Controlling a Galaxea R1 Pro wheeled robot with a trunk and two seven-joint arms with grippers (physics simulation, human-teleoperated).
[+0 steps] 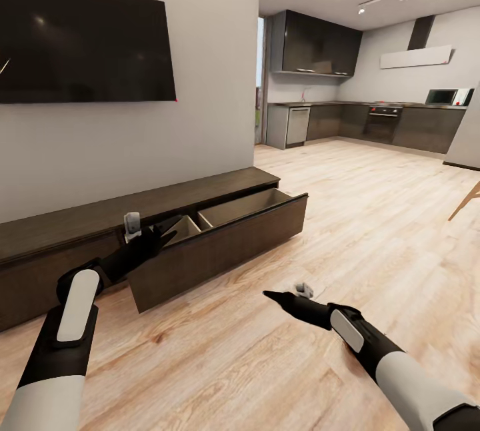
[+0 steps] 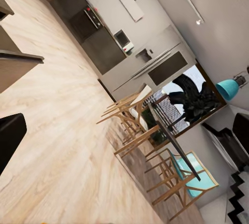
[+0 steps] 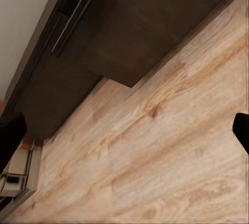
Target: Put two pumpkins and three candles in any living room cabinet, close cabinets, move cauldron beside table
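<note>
Right gripper low over floor, jaws apart; left gripper over cabinet open drawer, spread unclear; TV above.

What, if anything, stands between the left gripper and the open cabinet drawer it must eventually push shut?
Nothing visible. In the head view the left gripper sits right at the near left corner of the pulled-out drawer of the cabinet, with no object between them. The drawer looks empty inside.

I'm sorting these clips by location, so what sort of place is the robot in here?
Most likely an open-plan home: a living area that runs into a kitchen. A wall-mounted TV hangs above a long, low dark cabinet with one drawer pulled out, and dark kitchen units with an oven stand beyond the wood floor.
</note>
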